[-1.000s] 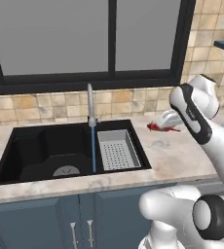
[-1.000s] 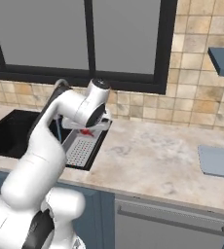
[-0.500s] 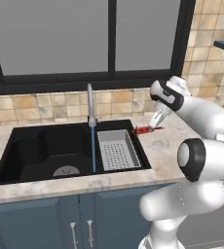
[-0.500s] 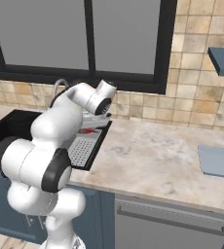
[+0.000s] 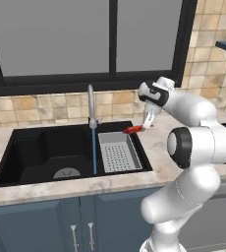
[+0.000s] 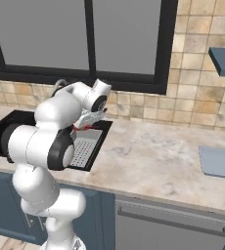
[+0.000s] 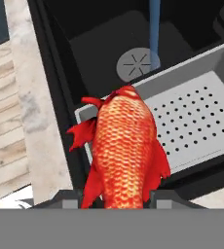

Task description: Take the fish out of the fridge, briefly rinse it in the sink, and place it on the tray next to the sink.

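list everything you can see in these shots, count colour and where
fish: one, red-orange, held over the drainer end of the sink
sink: one, black basin, set in the counter under the window
drainer insert: one, grey, perforated, right part of the sink
faucet: one, steel, behind the sink, blue stream running down
tray: one, blue-grey, on the counter far to the right
wall shelf: one, blue-grey, on the tiled wall
counter: one, pale marbled
hand: one, shut on the fish, above the sink's right edge
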Available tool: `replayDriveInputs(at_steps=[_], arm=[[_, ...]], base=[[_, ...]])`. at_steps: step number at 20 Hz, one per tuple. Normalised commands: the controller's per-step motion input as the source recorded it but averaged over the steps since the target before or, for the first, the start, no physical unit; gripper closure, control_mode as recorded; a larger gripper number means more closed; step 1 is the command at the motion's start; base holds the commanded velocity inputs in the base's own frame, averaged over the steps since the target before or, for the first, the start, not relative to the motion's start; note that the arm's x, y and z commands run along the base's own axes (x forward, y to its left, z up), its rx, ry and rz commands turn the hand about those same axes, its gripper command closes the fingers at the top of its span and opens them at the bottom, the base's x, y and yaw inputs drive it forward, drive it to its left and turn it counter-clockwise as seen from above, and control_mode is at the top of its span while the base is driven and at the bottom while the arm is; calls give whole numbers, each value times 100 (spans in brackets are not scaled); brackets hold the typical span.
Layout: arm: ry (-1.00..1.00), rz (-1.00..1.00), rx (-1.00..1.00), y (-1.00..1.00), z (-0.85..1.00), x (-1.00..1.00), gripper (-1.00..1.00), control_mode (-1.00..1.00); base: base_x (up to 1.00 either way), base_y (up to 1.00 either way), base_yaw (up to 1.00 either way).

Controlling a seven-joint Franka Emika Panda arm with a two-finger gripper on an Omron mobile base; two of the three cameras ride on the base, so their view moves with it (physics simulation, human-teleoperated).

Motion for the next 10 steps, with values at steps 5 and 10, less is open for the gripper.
replayDriveInputs(at_steps=[5, 10], arm=[[-35, 13, 0, 8, -33, 12, 100, -100], [-31, 12, 2, 0, -28, 0, 100, -100]], base=[[0, 0, 0], [0, 0, 0]])
